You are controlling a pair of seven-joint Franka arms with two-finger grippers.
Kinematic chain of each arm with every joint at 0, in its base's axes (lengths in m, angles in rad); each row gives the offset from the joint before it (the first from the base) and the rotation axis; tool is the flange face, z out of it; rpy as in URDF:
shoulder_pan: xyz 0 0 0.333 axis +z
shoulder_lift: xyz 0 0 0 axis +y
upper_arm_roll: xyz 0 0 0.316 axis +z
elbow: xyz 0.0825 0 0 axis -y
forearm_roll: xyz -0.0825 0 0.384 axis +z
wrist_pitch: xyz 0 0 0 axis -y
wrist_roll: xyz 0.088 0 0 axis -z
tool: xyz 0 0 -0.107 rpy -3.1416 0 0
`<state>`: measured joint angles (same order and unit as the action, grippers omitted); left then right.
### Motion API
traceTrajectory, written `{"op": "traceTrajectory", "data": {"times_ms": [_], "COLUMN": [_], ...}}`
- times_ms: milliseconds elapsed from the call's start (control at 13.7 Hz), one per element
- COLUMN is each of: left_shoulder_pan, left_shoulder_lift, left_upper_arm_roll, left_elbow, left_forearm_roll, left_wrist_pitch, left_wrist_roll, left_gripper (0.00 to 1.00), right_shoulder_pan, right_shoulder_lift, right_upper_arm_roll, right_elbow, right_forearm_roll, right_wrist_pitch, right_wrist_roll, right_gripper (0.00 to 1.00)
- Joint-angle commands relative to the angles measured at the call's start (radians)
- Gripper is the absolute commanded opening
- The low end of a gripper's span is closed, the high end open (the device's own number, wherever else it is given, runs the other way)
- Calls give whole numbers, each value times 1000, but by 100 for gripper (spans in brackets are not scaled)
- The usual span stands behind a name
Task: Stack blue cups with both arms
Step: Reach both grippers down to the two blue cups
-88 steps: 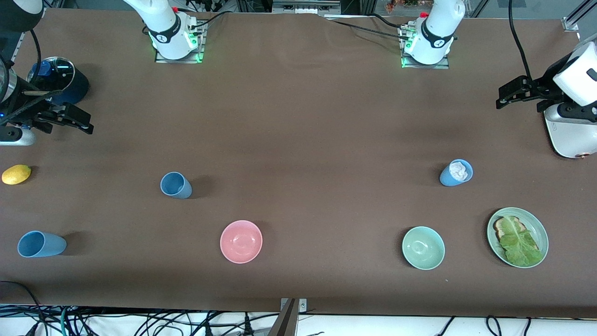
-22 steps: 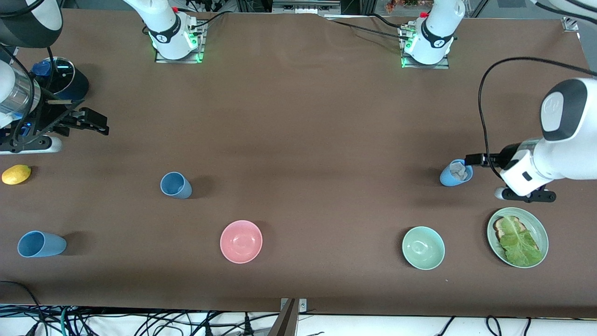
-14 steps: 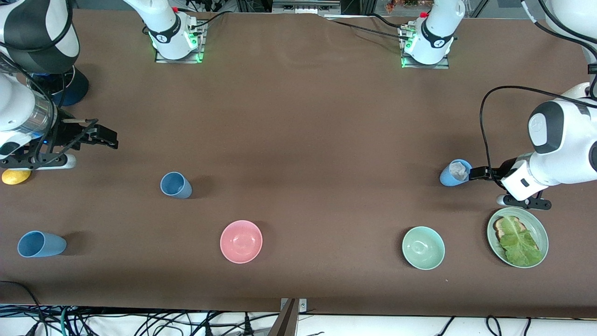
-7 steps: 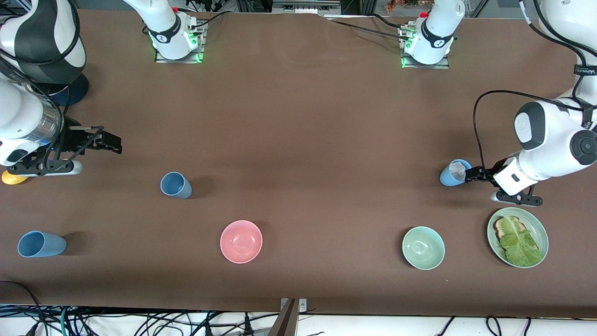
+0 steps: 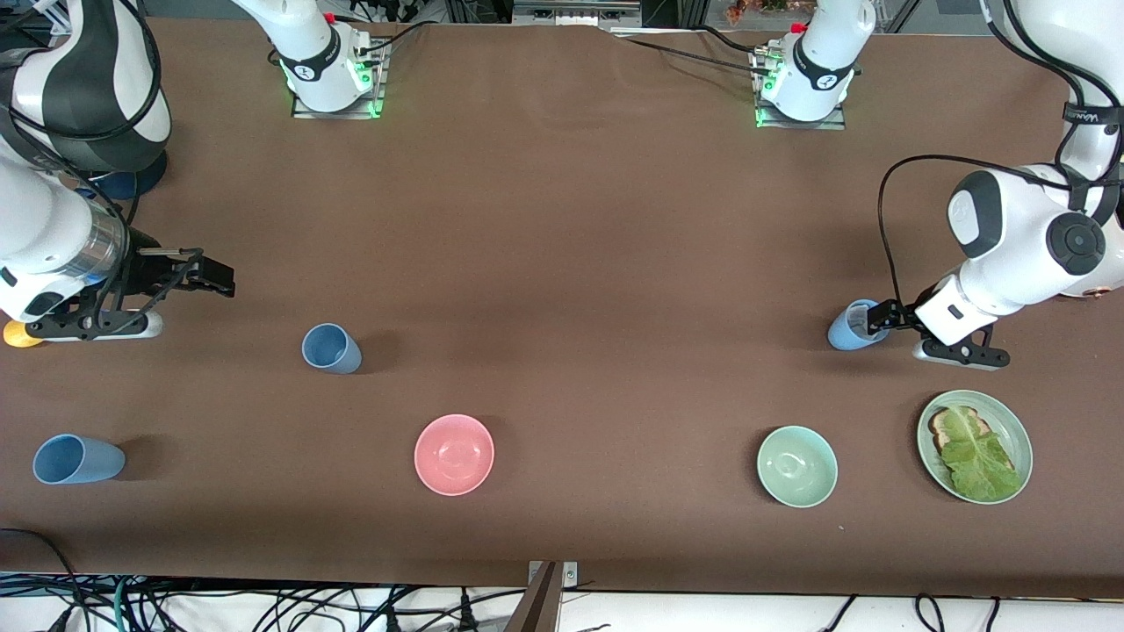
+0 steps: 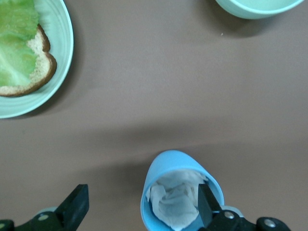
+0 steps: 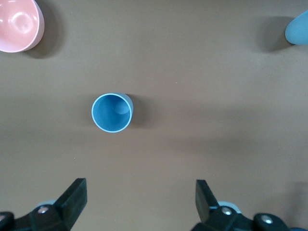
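Since the earlier frames the left gripper (image 5: 878, 318) has come down from the upper right of the front view toward the blue cup with crumpled paper (image 5: 848, 326), and the right gripper (image 5: 211, 281) has slid lower and toward the middle at the left edge.

In the left wrist view the left gripper (image 6: 139, 204) is spread wide: one finger (image 6: 206, 204) is still above the cup, only overlapping its rim and the white paper wad in the view, the other finger (image 6: 74, 206) stands well clear outside the wall. Nothing is clamped.

The right gripper (image 7: 139, 199) is open too, hanging empty over bare table at the left of the front view. The empty blue cup (image 5: 331, 348) stands upright in the left-centre of that view; the right wrist view shows this cup (image 7: 112, 112) near its centre.

A third blue cup (image 5: 75, 459) lies in the lower left of the front view. The pink bowl (image 5: 454, 454) sits lower centre, the green bowl (image 5: 796, 466) lower right, beside the green plate of bread and lettuce (image 5: 1014, 421). A lemon (image 5: 16, 334) peeks out under the right wrist at the left edge, and the dark-blue pot (image 5: 132, 183) shows partly in the upper left.
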<state>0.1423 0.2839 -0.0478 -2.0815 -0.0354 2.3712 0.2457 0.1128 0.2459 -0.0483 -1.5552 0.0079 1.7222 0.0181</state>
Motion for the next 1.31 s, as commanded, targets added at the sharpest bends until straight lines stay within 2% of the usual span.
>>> {"op": "traceTrajectory", "data": {"times_ms": [0, 292, 657, 802, 1240], "left_shoulder_pan": [-4, 6, 11, 10, 0], "left_shoulder_lift": [-64, -66, -63, -52, -6], "left_upper_arm_roll": [3, 3, 3, 3, 3], "left_elbow": [-81, -169, -196, -230, -235], "left_forearm_roll": [-12, -8, -9, -9, -11], "left_wrist_pitch": [54, 212, 249, 322, 384], "left_wrist_roll": [30, 90, 99, 99, 99], "left_gripper": [100, 100, 100, 100, 100], "right_shoulder_pan": [-1, -1, 1, 1, 1], "right_shoulder_lift": [1, 15, 50, 72, 107], "right_upper_arm_roll": [-1, -1, 1, 1, 13], "right_elbow": [-5, -6, -6, -6, -22], "right_forearm_roll": [17, 17, 18, 18, 18], "right_wrist_pitch": [17, 28, 74, 94, 145], "right_wrist_roll": [-17, -17, -17, -15, -17], "right_gripper": [100, 100, 100, 100, 100]}}
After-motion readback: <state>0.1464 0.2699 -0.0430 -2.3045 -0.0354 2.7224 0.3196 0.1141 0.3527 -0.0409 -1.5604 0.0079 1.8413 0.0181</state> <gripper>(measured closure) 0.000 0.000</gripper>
